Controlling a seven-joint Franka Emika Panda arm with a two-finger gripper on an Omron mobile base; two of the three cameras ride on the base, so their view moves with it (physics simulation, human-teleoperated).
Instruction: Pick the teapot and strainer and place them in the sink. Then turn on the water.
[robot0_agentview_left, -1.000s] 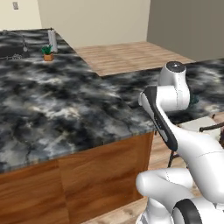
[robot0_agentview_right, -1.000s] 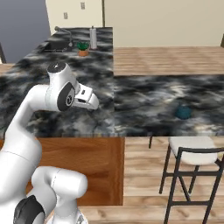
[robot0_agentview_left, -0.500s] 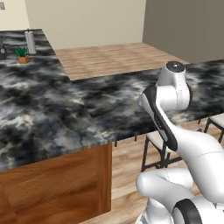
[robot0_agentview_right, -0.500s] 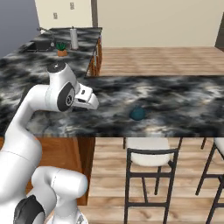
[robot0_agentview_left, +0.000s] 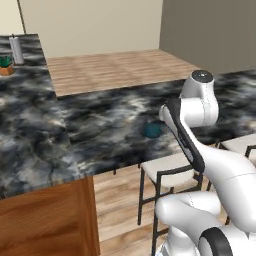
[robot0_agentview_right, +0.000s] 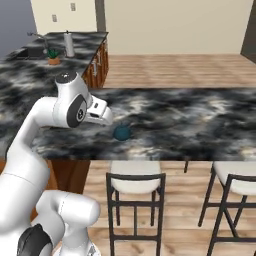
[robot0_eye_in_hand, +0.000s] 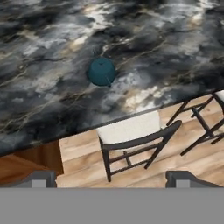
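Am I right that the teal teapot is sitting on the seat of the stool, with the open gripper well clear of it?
Not quite: the teapot sits on the dark marble counter, not on the stool, which stands below the counter's edge. The hand view shows this plainly. The rest holds: the gripper is open and well clear of the teapot.

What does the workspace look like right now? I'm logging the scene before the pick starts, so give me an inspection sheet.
Surface: black marbled counter, L-shaped.
Job's things: teapot near the counter's front edge; sink far back left; strainer not made out; no water running.
Clutter: potted plant and a grey cylinder by the sink.
Grippers: gripper open, holding nothing, above the stool.
Cables: nothing seen.
Surroundings: wooden floor, beige walls, bar stools along the counter.
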